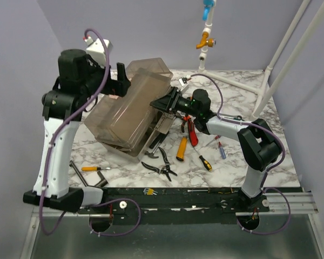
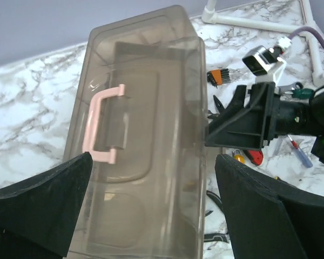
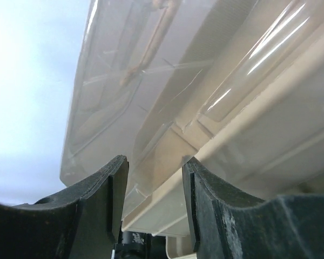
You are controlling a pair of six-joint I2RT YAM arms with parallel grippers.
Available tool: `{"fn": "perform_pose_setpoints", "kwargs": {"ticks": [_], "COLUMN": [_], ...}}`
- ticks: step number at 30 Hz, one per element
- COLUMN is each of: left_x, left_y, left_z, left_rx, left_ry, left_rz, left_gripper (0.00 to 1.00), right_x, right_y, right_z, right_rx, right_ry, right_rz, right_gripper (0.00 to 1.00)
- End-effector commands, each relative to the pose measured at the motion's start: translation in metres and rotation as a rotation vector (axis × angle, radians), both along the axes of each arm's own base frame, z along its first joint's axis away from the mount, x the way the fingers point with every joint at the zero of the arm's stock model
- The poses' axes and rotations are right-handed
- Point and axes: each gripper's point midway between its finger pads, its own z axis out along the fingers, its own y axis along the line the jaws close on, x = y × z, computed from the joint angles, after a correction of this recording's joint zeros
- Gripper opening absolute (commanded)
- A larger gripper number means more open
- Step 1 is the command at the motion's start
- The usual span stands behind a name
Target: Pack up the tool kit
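So the tool box point(image 1: 124, 121) sat flat on the counter point(image 1: 243, 91), with its clear lid point(image 2: 146, 135) swung partway up and the pink handle point(image 2: 100, 124) facing the left wrist camera. The right fingers point(image 3: 97, 205) were closed in on the lid's rim on the side nearest the loose tools, and it looked like a real hold to me. The left fingers point(image 2: 43, 199) were spread wide in the air above the lid, gripping nothing.

My read is this was the get-the-box-open step. None of the packing looked done: the red-handled pliers point(image 1: 192, 132), black pliers point(image 1: 164, 168) and a screwdriver point(image 1: 205, 161) all lay outside the box, just in front of it. Next up, I'd guess the lid needs to go fully back so it rests open, which frees a hand for the first tool.
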Motion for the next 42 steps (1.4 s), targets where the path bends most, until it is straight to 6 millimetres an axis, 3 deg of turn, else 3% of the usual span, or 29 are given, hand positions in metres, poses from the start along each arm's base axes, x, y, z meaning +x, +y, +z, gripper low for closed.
{"fn": "perform_pose_setpoints", "kwargs": {"ticks": [1, 6, 13, 17, 23, 28, 35, 38, 42], "left_x": [-0.020, -0.040, -0.044, -0.047, -0.056, -0.052, -0.048, -0.045, -0.037], "left_y": [0.000, -0.014, -0.033, -0.035, -0.050, -0.048, -0.050, -0.043, -0.040], "left_z": [-0.024, -0.044, -0.085, -0.087, -0.082, -0.102, -0.125, -0.129, -0.129], "left_rx": [0.229, 0.349, 0.559, 0.678, 0.724, 0.849, 0.895, 0.962, 1.034], "left_ry": [-0.032, -0.093, -0.094, -0.118, -0.173, -0.145, -0.132, -0.129, -0.151], "left_rz": [0.105, 0.119, 0.093, 0.118, 0.117, 0.144, 0.174, 0.228, 0.297], "left_gripper": [0.99, 0.98, 0.99, 0.99, 0.99, 0.98, 0.97, 0.93, 0.75], "right_x": [-0.005, -0.006, -0.002, 0.001, 0.007, 0.011, 0.014, 0.015, 0.015], "right_y": [0.007, 0.014, 0.023, 0.027, 0.032, 0.035, 0.040, 0.040, 0.041], "right_z": [0.057, 0.062, 0.060, 0.059, 0.060, 0.063, 0.067, 0.069, 0.070], "right_rx": [0.085, 0.101, 0.107, 0.097, 0.091, 0.092, 0.105, 0.107, 0.104], "right_ry": [-0.165, -0.179, -0.164, -0.157, -0.150, -0.151, -0.140, -0.140, -0.135], "right_rz": [0.049, 0.063, 0.069, 0.074, 0.080, 0.080, 0.089, 0.089, 0.088], "right_gripper": [0.51, 0.50, 0.50, 0.50, 0.50, 0.50, 0.50, 0.50, 0.54]}}
